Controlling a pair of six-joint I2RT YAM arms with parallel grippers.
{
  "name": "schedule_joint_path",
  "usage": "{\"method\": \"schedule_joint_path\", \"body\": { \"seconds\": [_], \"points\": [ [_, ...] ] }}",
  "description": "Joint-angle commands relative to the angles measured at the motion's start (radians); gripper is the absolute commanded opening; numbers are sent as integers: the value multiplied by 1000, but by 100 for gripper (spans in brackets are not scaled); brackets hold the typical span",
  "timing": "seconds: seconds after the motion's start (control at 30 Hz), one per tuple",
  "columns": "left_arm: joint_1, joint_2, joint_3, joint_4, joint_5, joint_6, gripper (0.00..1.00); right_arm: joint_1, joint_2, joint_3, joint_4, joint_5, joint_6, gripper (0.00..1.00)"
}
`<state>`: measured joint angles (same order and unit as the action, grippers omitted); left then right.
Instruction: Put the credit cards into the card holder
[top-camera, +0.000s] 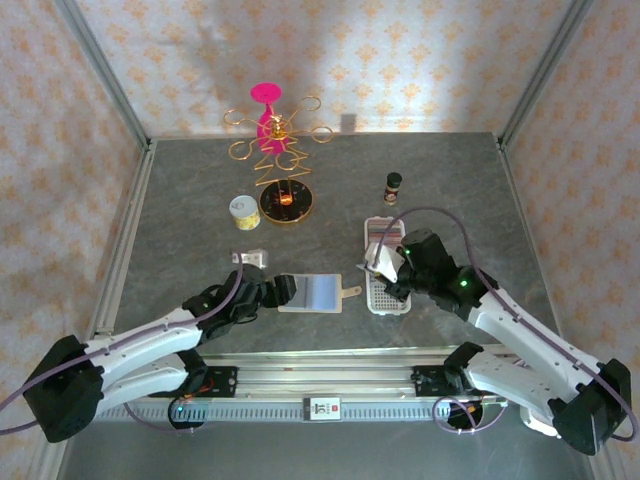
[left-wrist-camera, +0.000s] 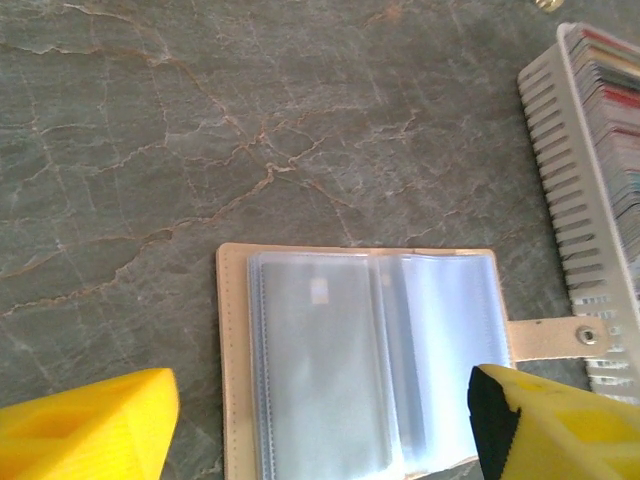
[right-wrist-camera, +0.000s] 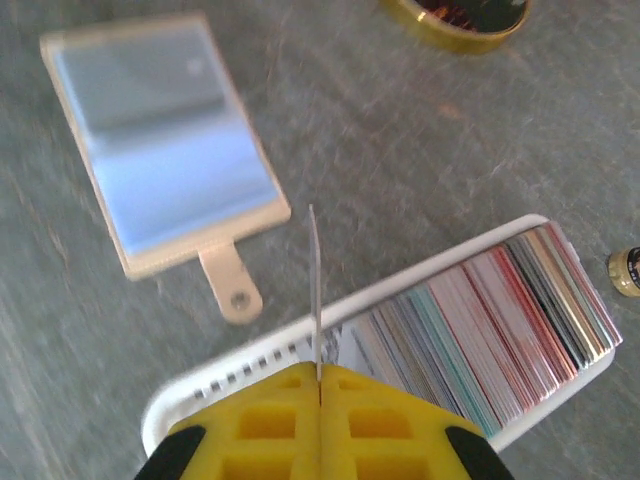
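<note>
Early going: shows the small beige leather-like card holder (left-wrist-camera: 360, 360) spread open and flat on the grey veined stone tabletop (left-wrist-camera: 200, 150), glossy clear sleeves apparently empty, though glare makes that hard to swear to. Finds the right hand (right-wrist-camera: 319, 385) clenched on one thin, stiff, pale credit card (right-wrist-camera: 314, 290) held edge-on above the long white slotted plastic tray (right-wrist-camera: 250, 360), the remaining multicoloured credit cards (right-wrist-camera: 500, 320) packed upright inside — all left to move. Leaves the left hand (left-wrist-camera: 320, 410) released, yellow fingers (left-wrist-camera: 90, 430) spread wide over the holder's near edge, gripping nothing.
</note>
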<state>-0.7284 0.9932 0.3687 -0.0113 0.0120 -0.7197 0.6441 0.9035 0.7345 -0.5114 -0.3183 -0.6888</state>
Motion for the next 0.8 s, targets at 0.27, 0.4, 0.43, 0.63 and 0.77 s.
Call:
{"method": "schedule_joint_path", "body": {
  "seconds": [0.27,0.4,0.43,0.63,0.77],
  "points": [
    [-14,203,152,-162,-47,77,76,21,58,-58,428,-107,995,0],
    [-26,249,175,-174,-69,85,73,103,67,-142,557,13,1188,0],
    [-28,261,182,-177,-73,91,73,114,64,-167,599,33,1234,0],
    [-42,326,211,-196,-89,102,70,179,92,-280,800,90,1438,0],
    [-45,353,211,-190,-89,100,68,240,147,-289,824,159,1488,0]
  ]
}}
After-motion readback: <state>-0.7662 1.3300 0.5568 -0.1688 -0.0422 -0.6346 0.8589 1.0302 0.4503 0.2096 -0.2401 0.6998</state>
